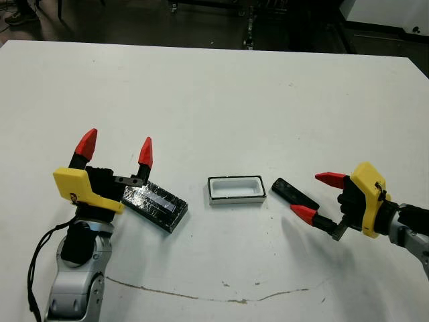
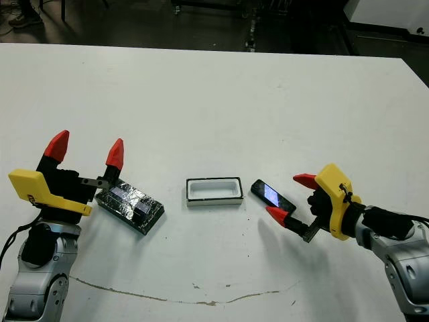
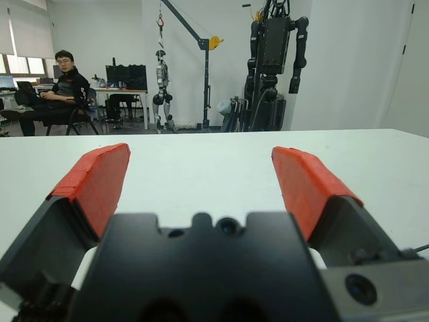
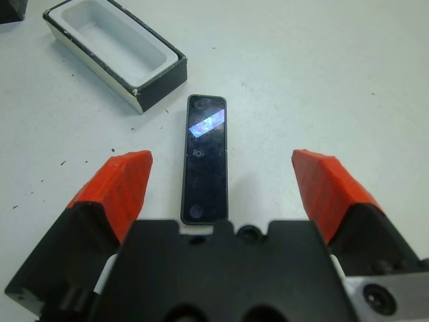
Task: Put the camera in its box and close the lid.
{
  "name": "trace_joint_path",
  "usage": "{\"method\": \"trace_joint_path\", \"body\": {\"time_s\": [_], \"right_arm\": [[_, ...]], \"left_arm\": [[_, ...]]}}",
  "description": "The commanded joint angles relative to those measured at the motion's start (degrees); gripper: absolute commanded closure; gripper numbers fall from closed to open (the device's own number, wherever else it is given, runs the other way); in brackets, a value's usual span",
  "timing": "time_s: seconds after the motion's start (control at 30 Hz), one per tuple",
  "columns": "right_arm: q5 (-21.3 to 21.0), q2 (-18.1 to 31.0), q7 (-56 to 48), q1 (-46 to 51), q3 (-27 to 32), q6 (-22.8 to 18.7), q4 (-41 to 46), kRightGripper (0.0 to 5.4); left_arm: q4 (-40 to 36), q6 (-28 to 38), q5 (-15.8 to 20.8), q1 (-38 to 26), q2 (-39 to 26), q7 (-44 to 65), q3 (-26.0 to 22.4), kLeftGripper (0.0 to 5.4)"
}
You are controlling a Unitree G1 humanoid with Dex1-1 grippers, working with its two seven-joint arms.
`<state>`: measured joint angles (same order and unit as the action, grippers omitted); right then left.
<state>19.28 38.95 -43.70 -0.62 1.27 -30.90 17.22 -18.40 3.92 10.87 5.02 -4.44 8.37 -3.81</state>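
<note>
Two grippers spread wide, neither gripping anything. Right gripper (image 4: 221, 194) poised low with the camera (image 4: 206, 158) lying flat on the table (image 1: 221, 100) between its red fingertips (image 4: 124, 184), lengthwise along the reach. Best to settle lower, centre on the bar's narrow width, close across the long edges, then lift level. Just beyond, empty box (image 1: 236, 189), white lining bare, uncovered, close beside the camera's far end. Further left, lid (image 1: 155, 206) resting flat near the left gripper (image 1: 115, 149), fingertips raised clear above it.
</note>
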Motion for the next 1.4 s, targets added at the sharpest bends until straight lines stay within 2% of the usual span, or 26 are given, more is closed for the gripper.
{"method": "trace_joint_path", "body": {"time_s": [0.03,0.33,0.8,0.9,1.0,1.4], "right_arm": [[-0.3,0.4,0.1,0.0,-0.1,-0.8,-0.2,0.0],[-1.7,1.2,-1.4,-0.2,-1.1,1.1,-1.1,0.0],[-2.2,1.5,-2.1,-0.9,-1.6,-1.3,-2.3,0.0],[-3.0,1.4,-2.1,-0.9,-1.8,0.1,-3.2,0.0],[-3.1,1.2,-2.1,-1.2,-1.9,0.3,-3.6,0.3],[-4.0,1.1,-3.0,-2.2,-3.0,2.3,-4.8,2.29]], "left_arm": [[0.7,-0.4,0.0,0.8,-0.2,0.2,-0.1,0.01],[0.8,-0.2,-0.2,0.8,-0.2,0.1,-0.1,0.01],[0.5,-0.4,-0.5,0.8,-0.4,0.2,-0.1,0.01],[0.8,-0.1,-0.2,0.6,-0.3,0.4,-0.1,0.01],[0.4,-0.8,-0.2,0.5,-0.2,0.1,-0.1,0.0],[-0.1,-0.9,-1.3,0.2,-0.5,-0.3,0.0,0.0]]}}
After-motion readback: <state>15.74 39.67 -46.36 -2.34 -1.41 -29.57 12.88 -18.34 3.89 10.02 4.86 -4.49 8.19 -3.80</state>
